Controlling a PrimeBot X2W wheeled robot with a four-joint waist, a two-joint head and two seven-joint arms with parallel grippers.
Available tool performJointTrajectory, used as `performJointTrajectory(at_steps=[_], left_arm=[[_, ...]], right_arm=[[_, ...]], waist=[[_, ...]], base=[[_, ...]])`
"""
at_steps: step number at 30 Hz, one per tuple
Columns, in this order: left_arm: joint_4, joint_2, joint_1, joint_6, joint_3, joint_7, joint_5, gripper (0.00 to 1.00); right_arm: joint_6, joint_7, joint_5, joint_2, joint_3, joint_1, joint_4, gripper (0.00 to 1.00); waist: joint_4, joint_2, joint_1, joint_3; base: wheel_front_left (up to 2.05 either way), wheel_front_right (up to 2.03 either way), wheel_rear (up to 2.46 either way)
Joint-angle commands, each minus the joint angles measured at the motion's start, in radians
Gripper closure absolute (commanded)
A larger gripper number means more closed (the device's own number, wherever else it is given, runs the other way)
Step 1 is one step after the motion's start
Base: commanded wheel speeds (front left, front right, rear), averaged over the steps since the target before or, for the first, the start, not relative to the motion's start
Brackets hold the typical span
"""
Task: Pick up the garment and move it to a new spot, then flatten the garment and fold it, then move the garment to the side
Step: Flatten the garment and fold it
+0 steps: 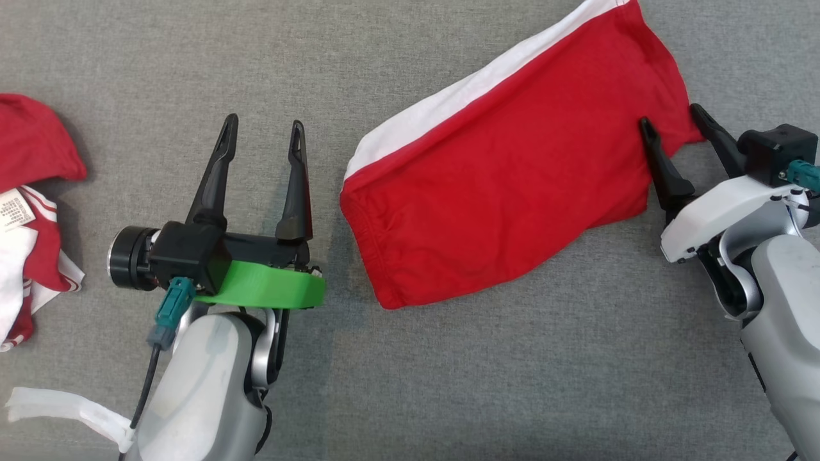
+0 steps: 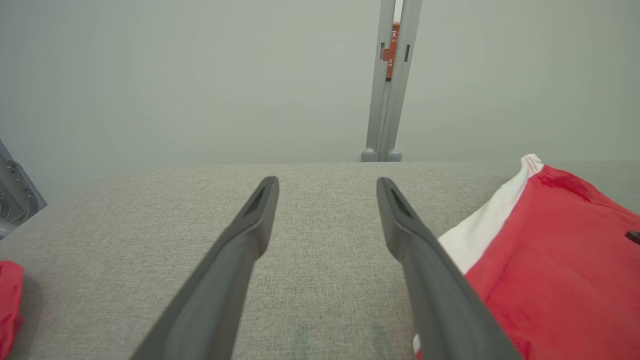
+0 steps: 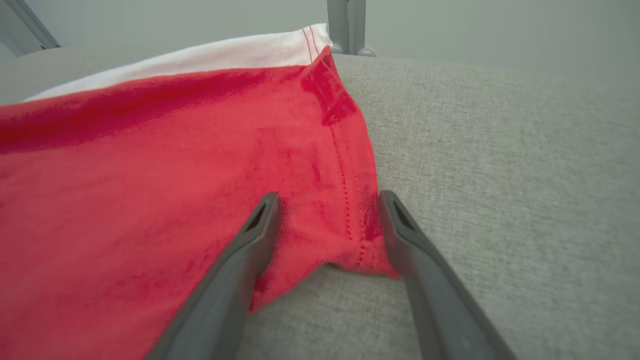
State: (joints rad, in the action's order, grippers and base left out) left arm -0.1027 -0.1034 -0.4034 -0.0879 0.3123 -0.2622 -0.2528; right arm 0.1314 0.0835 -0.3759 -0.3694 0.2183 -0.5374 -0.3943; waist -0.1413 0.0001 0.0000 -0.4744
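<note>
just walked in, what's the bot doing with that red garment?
The red garment with a white side stripe lies fairly flat on the grey fabric surface. The right gripper is open, its fingers straddling the garment's right-hand corner, not clamped. The left gripper is open over bare surface left of it, holding nothing. A heap of red-and-white clothes sits at the far left.

The red shorts (image 1: pixel 506 186) lie flat on the grey fabric surface (image 1: pixel 448 384), right of centre, folded over lengthwise. They slant from the gathered waistband at the lower left up to the stitched leg hem at the upper right. A white stripe runs along the far long edge. The cloth is mostly smooth, and the near hem corner juts out in a small point.
</note>
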Motion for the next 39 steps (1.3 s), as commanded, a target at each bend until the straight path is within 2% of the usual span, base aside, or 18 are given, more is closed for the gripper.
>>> performJointTrajectory(at_steps=[1, 7, 8, 9, 10, 15, 22, 27, 32, 39], left_arm=[[0.001, 0.006, -0.013, 0.007, -0.007, -0.003, 0.007, 0.0], [-0.004, 0.013, -0.002, 0.017, -0.015, -0.003, 0.018, 0.0], [-0.005, 0.014, -0.001, 0.017, -0.016, -0.003, 0.019, 0.0], [-0.006, 0.015, 0.002, 0.018, -0.018, -0.003, 0.021, 0.0], [-0.007, 0.016, 0.005, 0.019, -0.02, -0.003, 0.022, 0.0], [-0.01, 0.019, 0.021, 0.028, -0.029, -0.003, 0.029, 0.0], [-0.012, 0.009, 0.058, 0.027, -0.049, -0.003, 0.038, 0.0], [-0.016, 0.0, 0.092, 0.031, -0.062, -0.003, 0.034, 0.0], [-0.017, -0.001, 0.118, 0.031, -0.065, -0.003, 0.027, 0.0], [-0.015, -0.003, 0.134, 0.031, -0.059, -0.003, 0.023, 0.0]], right_arm=[[-0.001, -0.012, -0.015, 0.0, 0.006, -0.021, -0.031, 0.0], [-0.001, -0.085, -0.078, 0.029, 0.083, -0.056, -0.125, 0.0], [0.0, -0.096, -0.091, 0.033, 0.099, -0.059, -0.131, 0.55], [0.0, -0.104, -0.106, 0.036, 0.116, -0.062, -0.136, 0.86], [0.0, -0.104, -0.12, 0.036, 0.13, -0.068, -0.138, 1.0], [-0.001, -0.055, -0.168, 0.029, 0.155, -0.066, -0.133, 1.0], [-0.001, 0.048, -0.201, 0.041, 0.115, 0.031, -0.095, 1.0], [-0.001, 0.094, -0.189, 0.066, 0.035, 0.16, -0.042, 1.0], [-0.001, 0.109, -0.154, 0.116, -0.088, 0.311, 0.042, 1.0], [-0.001, 0.042, -0.082, 0.185, -0.188, 0.424, 0.175, 1.0]], waist=[[-0.007, -0.0001, 0.0, -0.004], [-0.003, -0.0001, 0.0, 0.01], [-0.002, -0.0001, 0.0, 0.013], [-0.001, -0.0001, 0.0, 0.018], [0.001, -0.0001, 0.0, 0.022], [0.008, -0.0001, 0.0, 0.043], [0.045, -0.0001, 0.0, 0.088], [0.078, -0.0001, 0.0, 0.127], [0.098, -0.0001, 0.0, 0.157], [0.113, -0.0001, 0.0, 0.168]], base=[[0.0, 0.0, 0.0], [0.0, 0.0, 0.0], [0.0, 0.0, 0.0], [0.0, 0.0, 0.0], [0.0, 0.0, 0.0], [0.0, 0.0, 0.0], [0.0, 0.0, 0.0], [0.0, 0.0, 0.0], [0.0, 0.0, 0.0], [0.0, 0.0, 0.0]])
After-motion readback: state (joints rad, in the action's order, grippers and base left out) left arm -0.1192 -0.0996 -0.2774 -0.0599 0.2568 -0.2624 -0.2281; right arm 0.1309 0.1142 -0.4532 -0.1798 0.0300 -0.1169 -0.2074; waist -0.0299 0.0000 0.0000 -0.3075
